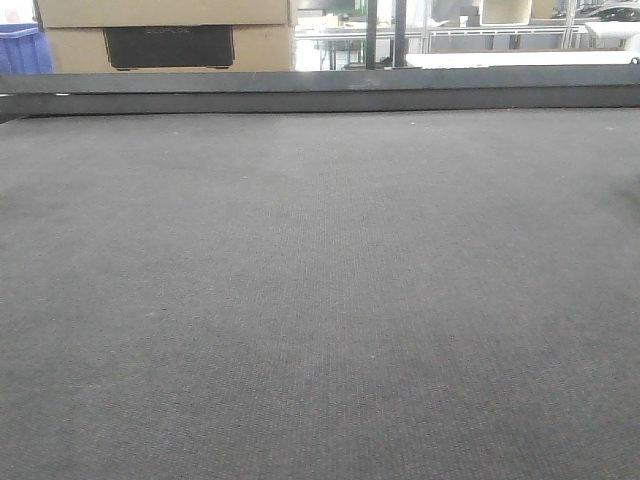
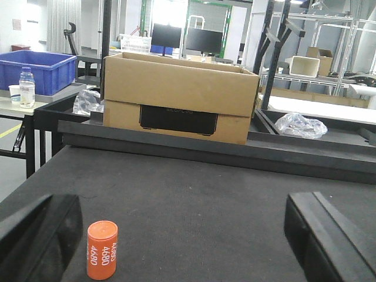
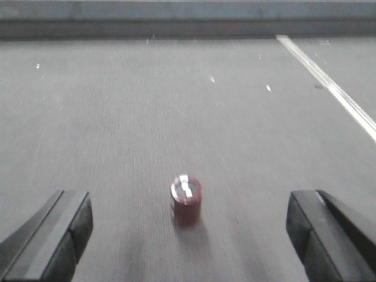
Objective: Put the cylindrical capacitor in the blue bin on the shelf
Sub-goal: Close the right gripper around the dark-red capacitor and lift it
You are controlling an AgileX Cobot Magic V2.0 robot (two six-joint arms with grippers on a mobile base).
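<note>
Right gripper [image 3: 188, 232] spread wide, dark-red capacitor [image 3: 187, 202] upright, dead centre of its opening just ahead; left gripper [image 2: 182, 235] also spread, orange capacitor [image 2: 102, 249] upright but off-centre, so right looks better aligned.

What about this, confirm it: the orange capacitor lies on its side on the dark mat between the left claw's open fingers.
Wrong: the left wrist view shows the orange capacitor standing upright, not on its side, on the dark mat between the left claw's open fingers.
</note>
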